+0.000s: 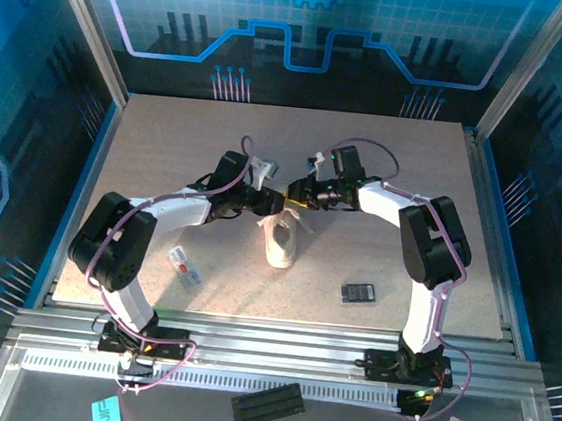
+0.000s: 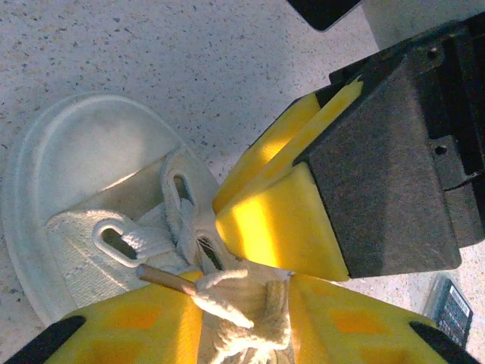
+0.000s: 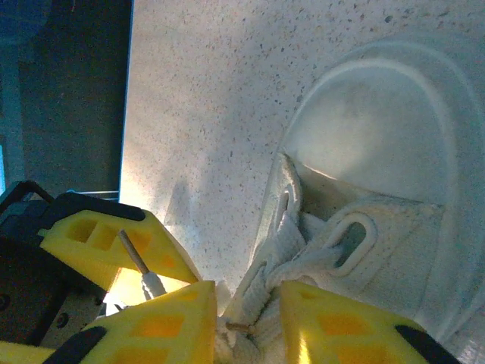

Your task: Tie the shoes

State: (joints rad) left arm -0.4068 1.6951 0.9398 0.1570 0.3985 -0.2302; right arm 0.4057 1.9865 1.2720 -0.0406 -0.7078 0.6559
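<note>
Your white sneaker (image 1: 281, 241) sits near the middle of the table (image 1: 168, 138), its length pointing away from the arm bases. Both arms stretch over its far end, and the two grippers meet there nose to nose, just above the sneaker. The left gripper (image 1: 268, 201) is on the sneaker's left side and the right gripper (image 1: 299, 194) on its right, with the two very close together.

In your left wrist view, the left gripper's pads (image 2: 114, 326) stand narrow. A bunched stretch of the laces (image 2: 242, 311) fills the gap and touches both pads, and that gripper is still closing on the lace. A brown lace tip (image 2: 163, 278) pokes out beside the pad, toward the sneaker's eyelets (image 2: 117, 241). The right gripper's yellow fingers (image 2: 280, 220) sit right above the bunch, over the laced part of the sneaker.

In your right wrist view, the right gripper's gap is narrow too, and lace runs up from the sneaker's eyelets into it. You cannot tell from here whether those fingers pinch the lace or merely flank it. A second lace end (image 3: 135, 256), tip included, lies against the left gripper's yellow finger, off to the sneaker's side.

A black device (image 1: 358, 292) lies on the table to the sneaker's right, nearer the bases and well apart. A white-and-red packet (image 1: 185, 266) lies to the sneaker's left, likewise apart.
</note>
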